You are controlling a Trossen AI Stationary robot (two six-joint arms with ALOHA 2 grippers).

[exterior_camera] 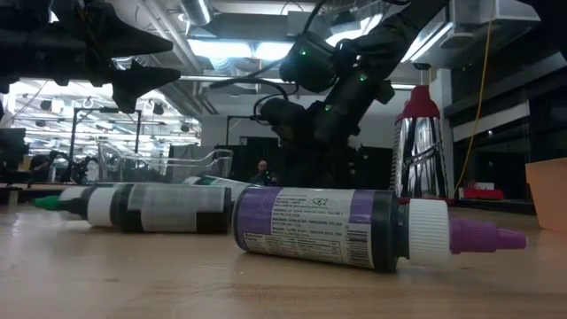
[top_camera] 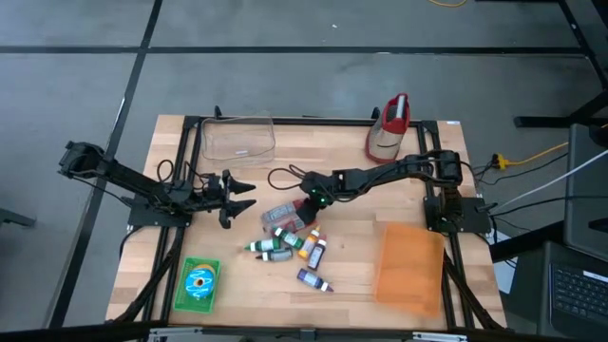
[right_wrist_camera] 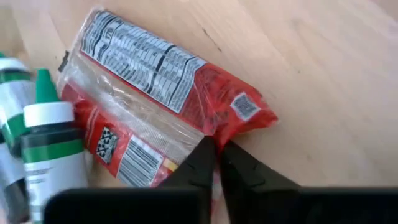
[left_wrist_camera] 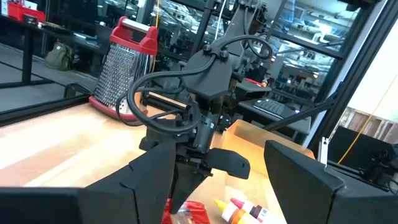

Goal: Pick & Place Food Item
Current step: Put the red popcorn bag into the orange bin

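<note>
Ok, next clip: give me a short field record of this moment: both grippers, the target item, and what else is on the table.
right gripper: shut, pinching the edge of the red snack packet, mid-table
left gripper: open, holding nothing, left of the packet
packet: lying flat on the table, beside the dye bottles
clear container: back left
grater: upright, back right
orange board: front right
green basket: front left

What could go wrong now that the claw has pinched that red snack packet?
The right gripper is shut on only the crinkled edge of the red snack packet, so the thin wrapper might slip free or tear when lifted. The green-capped bottle lies right against the packet, so pulling the packet up could drag or roll it. The left gripper waits open close by, so a wide swing might brush it.
</note>
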